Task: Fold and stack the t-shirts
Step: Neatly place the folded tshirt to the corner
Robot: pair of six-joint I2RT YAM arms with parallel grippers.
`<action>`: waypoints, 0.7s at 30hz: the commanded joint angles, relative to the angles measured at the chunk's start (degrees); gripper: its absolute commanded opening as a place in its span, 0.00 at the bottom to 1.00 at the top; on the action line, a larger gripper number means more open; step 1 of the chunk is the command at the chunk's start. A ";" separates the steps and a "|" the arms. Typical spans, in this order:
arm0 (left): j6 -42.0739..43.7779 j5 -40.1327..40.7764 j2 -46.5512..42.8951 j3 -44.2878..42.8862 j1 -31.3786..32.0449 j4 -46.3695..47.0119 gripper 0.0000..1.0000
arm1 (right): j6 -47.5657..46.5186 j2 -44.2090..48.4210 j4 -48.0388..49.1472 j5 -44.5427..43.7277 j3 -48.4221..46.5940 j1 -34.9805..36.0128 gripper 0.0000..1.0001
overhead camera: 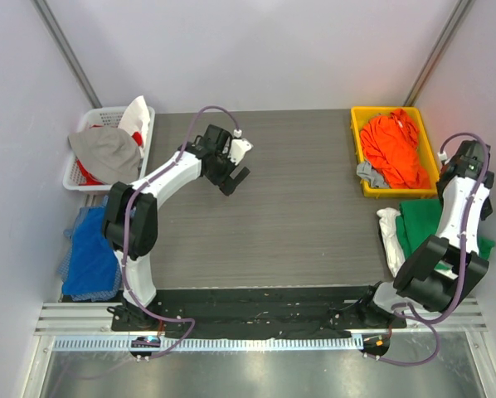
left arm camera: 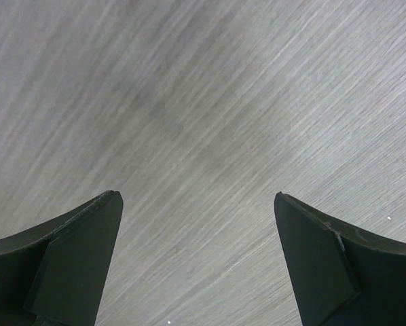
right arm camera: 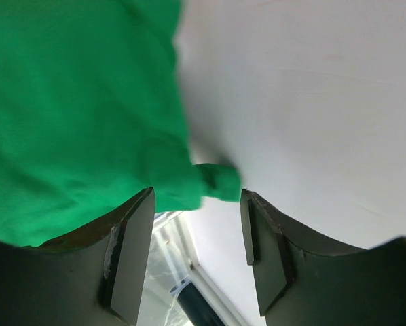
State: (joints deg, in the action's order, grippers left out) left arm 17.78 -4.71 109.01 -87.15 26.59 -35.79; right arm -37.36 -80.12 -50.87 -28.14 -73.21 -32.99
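We are hovering our left fingers [overhead camera: 230, 182] over the far left part of the worktop [overhead camera: 298, 215]. They are standing wide open, and in the left wrist view only the worktop's grey grain is showing between them.

Our right arm is reaching along the worktop's right edge. There the green shirt [overhead camera: 430, 220] is lying flat, partly hidden under the arm. In the right wrist view our right fingers [right arm camera: 132, 231] are standing parted and are not pinching anything. A small bunched corner of the green shirt is sitting just beyond the gap between them. The cloth is overlapping one finger in that view, but we cannot tell whether it is touching.

The white shirt [overhead camera: 391, 240] is lying just inside the worktop's right edge, touching the green one. The orange shirt [overhead camera: 395, 149] is lying crumpled in a yellow bin [overhead camera: 355, 145] at the worktop's far right corner, with a grey cloth [overhead camera: 368, 174] beside it in the bin.

Off the worktop's far left corner a white basket [overhead camera: 75, 178] is holding more cloth. A blue cloth [overhead camera: 90, 249] is lying beside the worktop's left edge.
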 commanded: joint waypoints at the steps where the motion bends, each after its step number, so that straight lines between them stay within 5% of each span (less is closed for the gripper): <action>1: -1.26 -0.65 -2.83 2.33 -0.22 1.42 1.00 | 0.71 -0.30 4.19 2.56 5.09 0.38 0.60; 10: -1.26 1.98 -7.05 6.03 -0.22 2.57 1.00 | 0.54 -0.22 11.05 5.02 11.25 0.39 0.60; 21: -4.94 4.17 -18.74 9.45 -0.22 4.67 1.00 | 6.42 7.78 1.40 20.04 -6.32 4.51 0.77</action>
State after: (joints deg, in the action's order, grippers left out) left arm 15.14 -2.55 95.59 -79.29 26.59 -34.24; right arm -34.94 -76.12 -46.52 -15.99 -71.11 -30.94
